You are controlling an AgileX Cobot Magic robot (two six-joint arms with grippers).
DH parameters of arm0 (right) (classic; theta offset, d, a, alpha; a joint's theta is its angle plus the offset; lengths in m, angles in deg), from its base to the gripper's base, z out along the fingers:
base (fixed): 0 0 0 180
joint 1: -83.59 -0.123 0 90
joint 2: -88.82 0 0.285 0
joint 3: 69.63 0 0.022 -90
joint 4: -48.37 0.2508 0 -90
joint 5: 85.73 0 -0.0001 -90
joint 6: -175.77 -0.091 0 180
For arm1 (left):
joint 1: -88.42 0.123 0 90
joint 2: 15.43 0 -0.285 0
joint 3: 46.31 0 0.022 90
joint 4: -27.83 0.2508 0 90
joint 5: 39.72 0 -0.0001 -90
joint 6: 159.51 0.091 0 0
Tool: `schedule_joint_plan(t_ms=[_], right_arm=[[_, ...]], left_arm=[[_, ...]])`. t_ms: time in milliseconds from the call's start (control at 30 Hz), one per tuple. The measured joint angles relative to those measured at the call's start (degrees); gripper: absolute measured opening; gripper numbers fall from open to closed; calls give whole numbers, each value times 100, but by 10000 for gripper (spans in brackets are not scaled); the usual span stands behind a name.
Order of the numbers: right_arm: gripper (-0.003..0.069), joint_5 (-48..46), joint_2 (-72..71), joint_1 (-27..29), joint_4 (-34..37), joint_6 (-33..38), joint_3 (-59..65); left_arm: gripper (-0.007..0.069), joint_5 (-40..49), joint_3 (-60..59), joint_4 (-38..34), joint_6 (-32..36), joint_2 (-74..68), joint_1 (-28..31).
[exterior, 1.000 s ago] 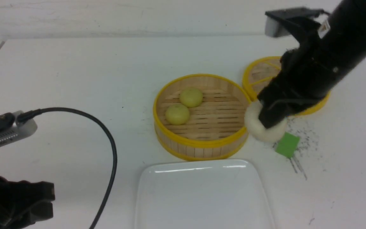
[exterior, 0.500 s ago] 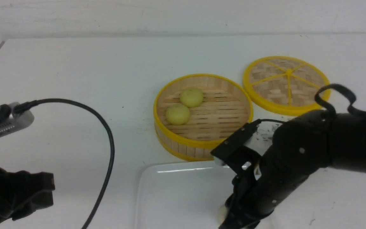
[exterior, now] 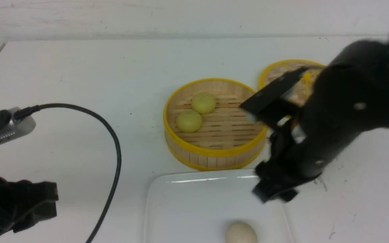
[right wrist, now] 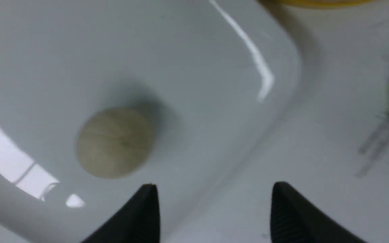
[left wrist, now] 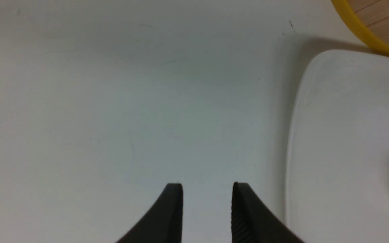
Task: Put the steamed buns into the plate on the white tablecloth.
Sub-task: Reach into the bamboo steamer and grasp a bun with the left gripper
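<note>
Bun (exterior: 241, 232) — off-white, unlabelled to view — on plate (exterior: 194, 202).

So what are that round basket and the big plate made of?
The basket looks like bamboo, matt, judging by its slatted floor; its yellow rim could be plastic or painted. The plate is glossy white with bright reflections, perhaps plastic or ceramic.

A plain whitish wall (exterior: 194, 17) with faint streaks stands behind the pale tabletop (exterior: 79, 67), under soft, diffuse light.
</note>
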Motion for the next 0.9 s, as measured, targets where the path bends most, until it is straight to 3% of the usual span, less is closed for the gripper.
schedule_joint_plan(t_ms=[33,67,133,167,200,233,333,433,533,733,833,900], right_arm=[[377,-37,-45,0,-48,-23,0],[272,-306,-368,13,-357,-179,14],[128,-619,-931,100,-698,-425,148],[99,-641,-984,112,-720,-447,168],[17,-776,-1497,227,-866,-607,390],[-6,-796,-1739,288,-912,-663,516],[-15,-749,-2420,471,-955,-785,925],[-15,-365,-3496,642,-930,-895,1755],[-15,52,-4156,677,-919,-937,2339],[-15,659,-5039,683,-919,-957,3547],[-15,707,-5177,683,-896,-979,3883],[-15,773,-5356,683,-789,-981,4150]], left_arm=[[237,0,0,-5,0,0,0],[237,0,0,-18,0,0,0],[227,0,0,-28,-5,0,0],[226,0,0,-28,-5,0,0],[208,0,0,-34,2,0,0],[192,0,0,-39,44,0,0],[141,0,6,-39,263,-12,0],[35,277,157,-52,517,-186,0],[2,644,448,-132,622,-457,0],[2,1919,1912,-566,1101,-1647,-40],[20,1958,2379,-678,1130,-2061,-260],[74,1691,2686,-700,1130,-2456,-801]])
